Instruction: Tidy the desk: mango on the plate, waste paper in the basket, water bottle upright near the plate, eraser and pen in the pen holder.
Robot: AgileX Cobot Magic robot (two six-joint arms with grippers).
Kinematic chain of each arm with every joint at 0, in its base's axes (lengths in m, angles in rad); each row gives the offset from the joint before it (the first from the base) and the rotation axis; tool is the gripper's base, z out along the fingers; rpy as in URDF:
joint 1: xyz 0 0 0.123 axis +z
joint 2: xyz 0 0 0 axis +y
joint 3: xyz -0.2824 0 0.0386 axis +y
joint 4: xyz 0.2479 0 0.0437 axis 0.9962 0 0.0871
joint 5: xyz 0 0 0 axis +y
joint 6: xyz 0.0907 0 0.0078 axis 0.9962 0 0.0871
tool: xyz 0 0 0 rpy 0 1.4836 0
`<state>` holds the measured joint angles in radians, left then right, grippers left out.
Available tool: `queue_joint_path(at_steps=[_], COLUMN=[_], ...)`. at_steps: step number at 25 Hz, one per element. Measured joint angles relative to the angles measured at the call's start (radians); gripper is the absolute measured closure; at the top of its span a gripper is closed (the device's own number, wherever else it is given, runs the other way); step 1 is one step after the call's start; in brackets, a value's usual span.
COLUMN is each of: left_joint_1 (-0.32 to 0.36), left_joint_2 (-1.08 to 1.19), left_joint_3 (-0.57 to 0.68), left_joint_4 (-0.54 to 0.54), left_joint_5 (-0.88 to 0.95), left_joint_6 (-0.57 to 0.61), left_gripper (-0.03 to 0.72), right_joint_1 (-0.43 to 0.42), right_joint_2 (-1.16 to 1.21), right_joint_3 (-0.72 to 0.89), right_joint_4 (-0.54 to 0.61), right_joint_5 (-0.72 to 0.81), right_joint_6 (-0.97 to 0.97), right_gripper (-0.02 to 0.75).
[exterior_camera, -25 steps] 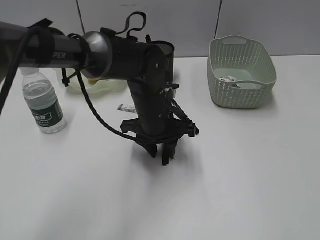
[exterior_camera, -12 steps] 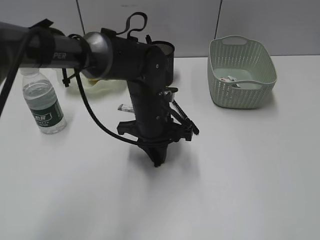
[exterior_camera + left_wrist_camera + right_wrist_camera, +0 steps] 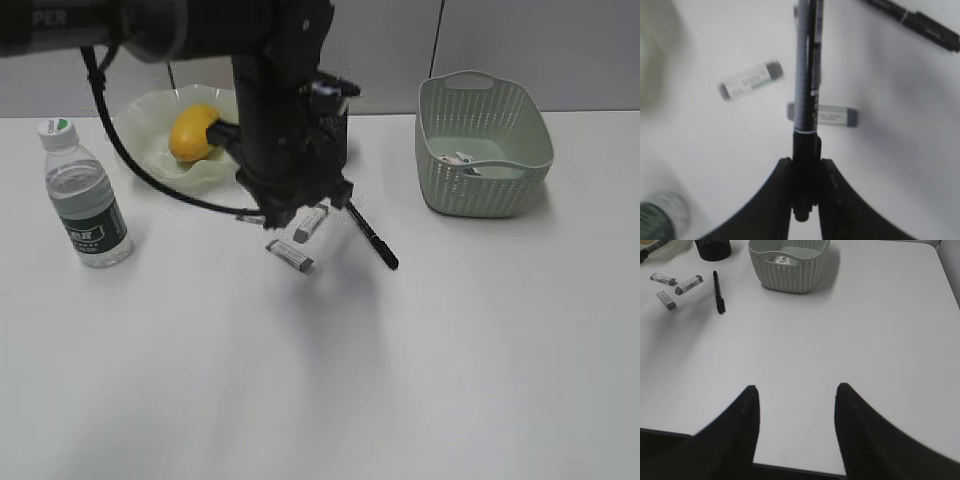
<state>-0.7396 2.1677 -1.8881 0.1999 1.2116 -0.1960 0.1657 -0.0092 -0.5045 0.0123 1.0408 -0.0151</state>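
The left gripper (image 3: pixel 805 175) has its jaws clamped on a slim black pen with a grey barrel (image 3: pixel 806 75), lifted above the plain white tabletop (image 3: pixel 420 380). Below it lie small white-and-grey erasers (image 3: pixel 751 80), and a second black pen (image 3: pixel 370 235) rests near them. The right gripper (image 3: pixel 796 405) hangs with jaws apart over bare tabletop, holding nothing. The smooth yellow-orange mango (image 3: pixel 192 132) sits in the pale green wavy-rimmed plate (image 3: pixel 150 120). The clear plastic water bottle with a dark green label (image 3: pixel 85 198) stands upright near the plate. The crumpled white waste paper (image 3: pixel 467 162) lies inside the pale green woven-pattern basket (image 3: pixel 480 190). The black mesh pen holder (image 3: pixel 713 249) stands beside the basket.
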Motion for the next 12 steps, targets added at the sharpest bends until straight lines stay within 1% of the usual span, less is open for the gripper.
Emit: queue_joint_path(at_steps=[2,6,8,9,11,12], left_joint_1=[0.0,0.0,0.002,0.006,0.024,0.038], left_joint_2=[-0.001,-0.001,-0.001,-0.001,-0.001,-0.001], left_joint_3=[-0.065,-0.158,-0.17,-0.171,-0.171,-0.171], left_joint_4=[0.057,0.199,0.296,0.327,0.355,0.356], left_joint_5=[0.001,0.001,0.001,0.001,0.001,0.001], left_joint_6=[0.092,0.196,0.212,0.217,0.21,0.185], left_gripper=[0.571,0.571,0.571,0.571,0.571,0.571], right_joint_1=[0.0,0.0,0.0,0.0,0.0,0.0], right_joint_2=[0.0,0.0,0.0,0.0,0.0,0.0], right_joint_3=[0.0,0.0,0.0,0.0,0.0,0.0], right_joint_4=[0.0,0.0,0.0,0.0,0.0,0.0], right_joint_5=[0.0,0.0,0.0,0.0,0.0,0.0], right_joint_6=[0.0,0.0,0.0,0.0,0.0,0.0], right_gripper=[0.345,0.345,0.345,0.345,0.345,0.345])
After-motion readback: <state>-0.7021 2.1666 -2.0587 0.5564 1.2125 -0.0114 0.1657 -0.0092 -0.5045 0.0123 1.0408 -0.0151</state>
